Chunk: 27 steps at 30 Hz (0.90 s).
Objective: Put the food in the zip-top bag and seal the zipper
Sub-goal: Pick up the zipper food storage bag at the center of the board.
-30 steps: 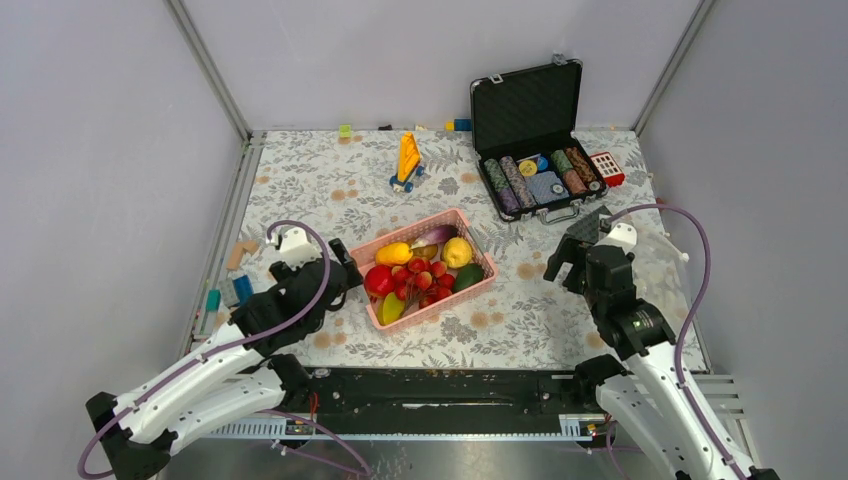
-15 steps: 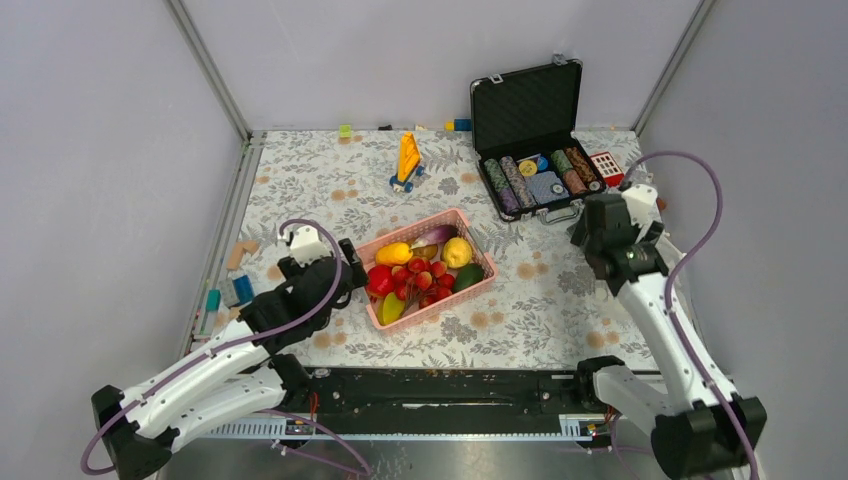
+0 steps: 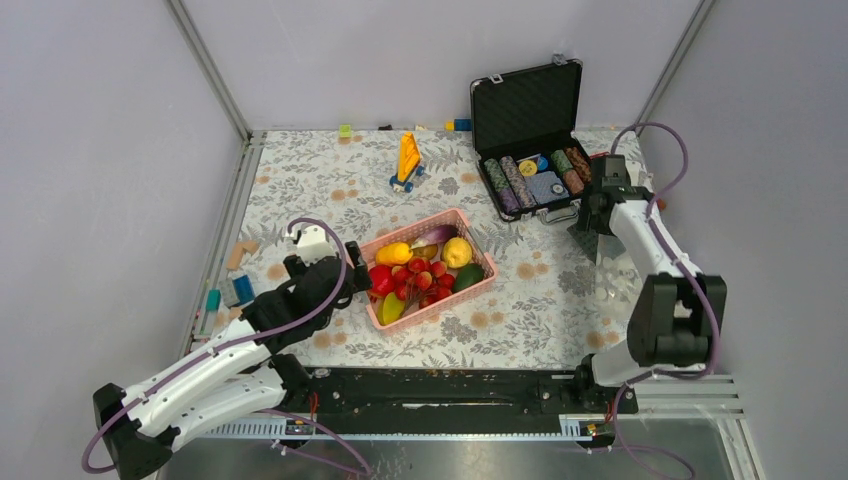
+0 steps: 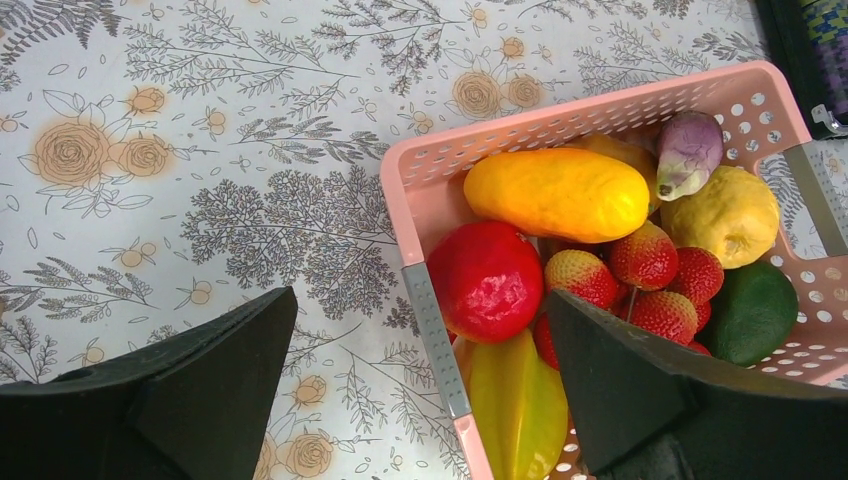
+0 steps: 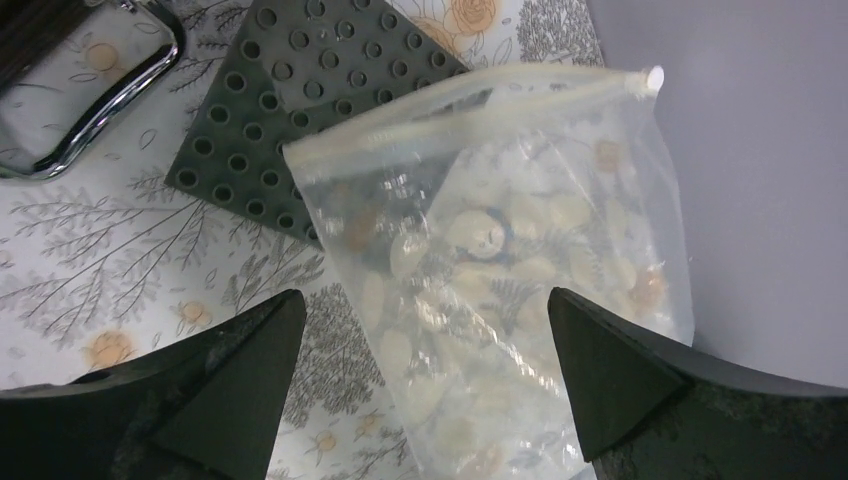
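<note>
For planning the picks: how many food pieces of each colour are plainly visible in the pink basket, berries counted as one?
Yellow long fruit, round fruit: 2
Yellow-green star fruit: 1
Red ball, berries: 2
Purple piece: 1
Green piece: 1
Total: 7

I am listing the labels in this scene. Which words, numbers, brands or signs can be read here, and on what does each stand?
No text can be read in any view.
On the poker chips in the black case, only stripes show; any marks are too small.
The red and white item beside the case is too blurred to read.
The zip-top bag shows pale dots, no print visible.
</note>
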{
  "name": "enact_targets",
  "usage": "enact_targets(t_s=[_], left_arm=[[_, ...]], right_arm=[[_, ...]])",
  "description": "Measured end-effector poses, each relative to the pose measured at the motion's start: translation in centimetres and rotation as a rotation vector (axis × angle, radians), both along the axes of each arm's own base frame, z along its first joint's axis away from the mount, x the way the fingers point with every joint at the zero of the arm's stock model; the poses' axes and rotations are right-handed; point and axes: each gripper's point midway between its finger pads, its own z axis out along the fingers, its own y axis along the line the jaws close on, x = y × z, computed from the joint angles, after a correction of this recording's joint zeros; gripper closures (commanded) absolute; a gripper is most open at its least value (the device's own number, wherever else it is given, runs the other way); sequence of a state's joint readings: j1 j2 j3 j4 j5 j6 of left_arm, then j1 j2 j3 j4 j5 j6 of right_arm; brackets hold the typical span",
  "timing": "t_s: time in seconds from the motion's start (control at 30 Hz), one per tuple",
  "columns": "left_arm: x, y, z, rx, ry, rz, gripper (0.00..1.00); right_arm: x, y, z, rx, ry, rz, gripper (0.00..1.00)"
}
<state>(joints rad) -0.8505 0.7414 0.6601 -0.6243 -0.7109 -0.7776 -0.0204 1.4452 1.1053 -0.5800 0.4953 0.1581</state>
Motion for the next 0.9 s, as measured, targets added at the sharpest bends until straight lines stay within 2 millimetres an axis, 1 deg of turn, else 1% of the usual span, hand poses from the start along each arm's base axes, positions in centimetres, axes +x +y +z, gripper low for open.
enact_targets(t_s=[0.17,0.23,0.3,0.33,0.4,0.53,0.63,0.73,0.8,0.9], left_arm=[[0.1,-0.2,0.2,-0.004,-0.006,-0.007,0.01],[0.1,-0.2,0.2,-0.003,-0.008,-0.007,0.01],[0.2,-0.2,0.2,-0.004,-0.009,-0.008,0.01],[0.2,-0.2,0.2,-0.004,-0.010,-0.008,0.01],[0.2,-0.3,0.2,-0.001,-0.009,-0.009,0.01],[0.3,-0.3,-0.1,0.012,-0.001,-0.009,0.01],[0.3,-0.3,-0.1,0.016,0.000,-0.008,0.01],[0.3,-0.2,-0.1,0.017,0.000,-0.008,0.01],[0.3,-0.2,-0.1,0.018,-0.002,-0.005,0.01],[0.4,-0.1,0.0,0.018,-0.006,-0.001,0.01]], right_arm=[[2.1,-1.1,-2.2,-0.078,0.112,0.016,0.01],[2.4,-1.8,-3.0,-0.120,0.149,0.003,0.04],[2.7,-2.4,-3.8,-0.165,0.187,-0.015,0.10],[2.7,-2.7,-4.2,-0.182,0.204,-0.023,0.14],[2.5,-3.1,-4.9,-0.207,0.232,-0.038,0.27],[2.2,-3.6,-5.7,-0.242,0.259,-0.073,0.69],[2.0,-4.0,-5.5,-0.263,0.247,-0.113,0.90],[1.8,-4.1,-5.2,-0.268,0.236,-0.138,1.00],[1.4,-4.0,-4.7,-0.261,0.231,-0.146,1.00],[0.5,-3.6,-2.3,-0.236,0.191,-0.153,1.00]])
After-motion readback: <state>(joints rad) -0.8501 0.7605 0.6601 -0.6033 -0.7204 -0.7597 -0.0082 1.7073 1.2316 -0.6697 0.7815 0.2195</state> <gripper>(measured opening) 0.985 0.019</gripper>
